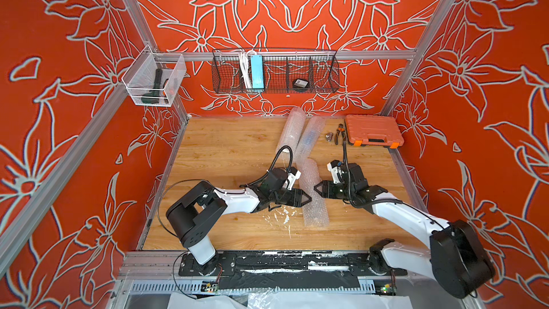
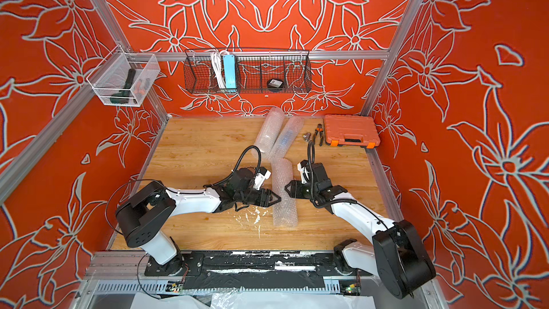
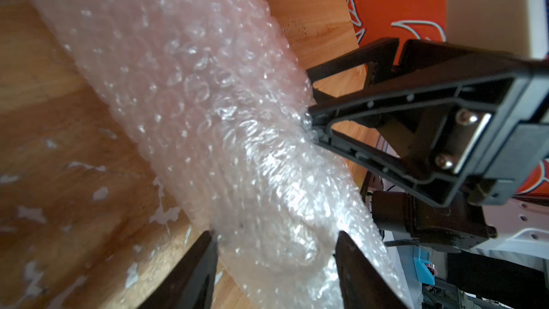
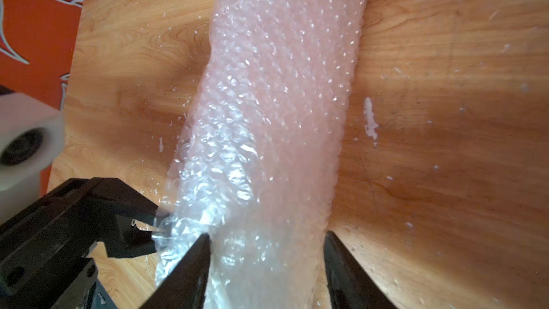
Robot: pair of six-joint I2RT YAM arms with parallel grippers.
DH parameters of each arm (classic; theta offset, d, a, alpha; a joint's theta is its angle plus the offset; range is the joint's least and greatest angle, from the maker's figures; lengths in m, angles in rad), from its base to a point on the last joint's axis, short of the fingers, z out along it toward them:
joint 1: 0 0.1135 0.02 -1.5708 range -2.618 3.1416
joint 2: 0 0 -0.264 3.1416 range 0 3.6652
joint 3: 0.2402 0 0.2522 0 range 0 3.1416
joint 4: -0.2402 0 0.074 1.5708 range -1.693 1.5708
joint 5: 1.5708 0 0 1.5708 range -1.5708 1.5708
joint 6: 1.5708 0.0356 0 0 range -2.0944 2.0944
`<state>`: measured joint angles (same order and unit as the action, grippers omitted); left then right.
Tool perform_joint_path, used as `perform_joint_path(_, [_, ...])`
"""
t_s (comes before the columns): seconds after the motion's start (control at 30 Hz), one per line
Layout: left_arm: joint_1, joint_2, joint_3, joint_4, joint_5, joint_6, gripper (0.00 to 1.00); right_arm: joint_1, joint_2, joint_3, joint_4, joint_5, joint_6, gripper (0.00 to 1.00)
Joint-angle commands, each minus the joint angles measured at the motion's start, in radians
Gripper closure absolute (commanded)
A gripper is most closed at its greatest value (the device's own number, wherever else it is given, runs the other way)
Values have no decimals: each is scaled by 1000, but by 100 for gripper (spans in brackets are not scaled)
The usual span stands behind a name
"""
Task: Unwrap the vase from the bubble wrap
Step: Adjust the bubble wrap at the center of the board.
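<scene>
Orange walls (image 1: pixel 59 144) with pale flower outlines box in a wooden tabletop (image 1: pixel 225 150); an orange tool case (image 1: pixel 372 129) and pliers (image 1: pixel 338 132) sit at the far right corner, well apart from the work.

Bubble wrap: three rolls, all closed; two back rolls (image 1: pixel 292 129) lie side by side near the far wall, one showing a bluish shape inside; the nearest roll (image 1: pixel 315 211) lies mid-table, lengthwise away from the robot, just beside their near ends. No vase can be made out through its layers.

Left gripper (image 1: pixel 308 198) meets this roll from one side, right gripper (image 1: pixel 316 188) from the opposite side, almost tip to tip across it; probably so that one side anchors the roll while the other peels.

Left wrist view: fingers (image 3: pixel 190 274) stand at middling width astride the roll, wrap filling the gap; right wrist view: fingers (image 4: pixel 184 274) likewise. Whether either pair presses or merely flanks the wrap, I cannot tell.

Judgement: grasp stage, unwrapping not yet begun; no free edge is visible, so the next move calls for finding one. Risk: the wrap crushes or the roll turns on the smooth wood.
</scene>
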<state>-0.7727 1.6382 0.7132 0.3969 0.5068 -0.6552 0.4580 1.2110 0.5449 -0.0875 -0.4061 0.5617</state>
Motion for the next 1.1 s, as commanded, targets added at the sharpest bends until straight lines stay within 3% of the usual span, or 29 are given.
perform_joint_path(0.0, [-14, -78, -18, 56, 21, 2, 40, 43, 50, -47, -57, -54, 39, 40])
perform_joint_path(0.27, [-14, -150, -70, 36, -55, 12, 40, 131, 103, -15, 24, -42, 106, 41])
perform_joint_path(0.5, [-13, -242, -108, -41, -160, 38, 37, 139, 101, -11, -80, 113, 66, 43])
perform_joint_path(0.7, [5, -269, -136, -101, -287, -13, 36, 139, 83, -12, -155, 211, 50, 43])
perform_joint_path(0.9, [38, -223, -152, -54, -228, -80, 41, 138, 44, -12, -212, 297, 47, 46])
perform_joint_path(1.07, [46, -172, -145, 52, -114, -99, 40, 137, 41, -13, -222, 301, 43, 46])
